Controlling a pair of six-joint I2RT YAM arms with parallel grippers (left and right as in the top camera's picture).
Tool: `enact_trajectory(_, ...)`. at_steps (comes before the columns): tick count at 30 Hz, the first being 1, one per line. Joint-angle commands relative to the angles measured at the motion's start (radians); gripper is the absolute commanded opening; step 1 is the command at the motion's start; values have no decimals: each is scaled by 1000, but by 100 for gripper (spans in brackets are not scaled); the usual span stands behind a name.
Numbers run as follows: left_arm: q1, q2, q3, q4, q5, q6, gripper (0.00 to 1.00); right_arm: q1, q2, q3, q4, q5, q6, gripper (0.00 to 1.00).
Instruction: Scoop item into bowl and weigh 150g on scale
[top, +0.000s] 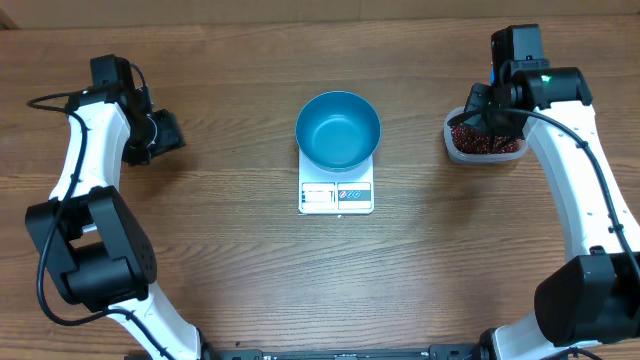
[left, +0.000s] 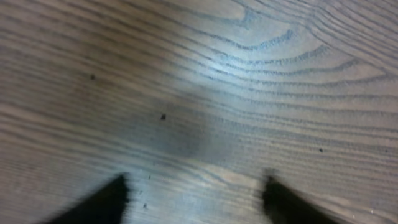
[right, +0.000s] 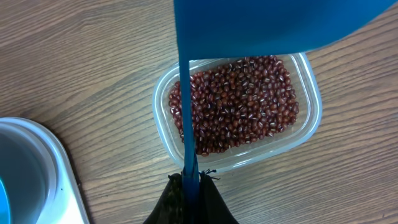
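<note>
The right tool (right: 190, 182) is clamped tight on the thin flat handle (right: 187, 112) of a blue plastic scoop (right: 267, 25), holding it over the clear tub (right: 314, 115) at the far right of the counter (top: 230, 260). Gripping the handle by its end leaves the cup of the scoop free to dip. The cup hangs right above the beans (right: 242, 106), which suggests a dip is the step in hand. Seen from below, the cup does not show whether it holds anything. The beans are small glossy red-brown ovals with pale marks, lying in a loose, level bed inside the tub's see-through, round-cornered walls.

The blue bowl (top: 338, 128) sits centred on the flat white scale (top: 336, 197) in the middle of the counter, so whatever is tipped in gets weighed at once. The scale's front panel is left uncovered for reading. The bowl's smooth, shiny inside looks empty, so the weighing seems hardly begun.

The left tool (left: 196, 202) is at the far left, well apart from everything. Its two dark fingers are spread wide over bare wood grain with nothing between them, and it is on the move, still opening.
</note>
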Motion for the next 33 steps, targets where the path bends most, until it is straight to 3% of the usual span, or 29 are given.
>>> enact_trajectory(1,-1,4,9,46,3,5,100,-4,-2,7,8,18,7,4)
enact_trajectory(9,-1,4,9,250,-156,5,100,-4,-1,6,16,18,8,4)
enact_trajectory(33,-2,4,9,251,-156,5,100,-4,-1,6,-41,18,7,4)
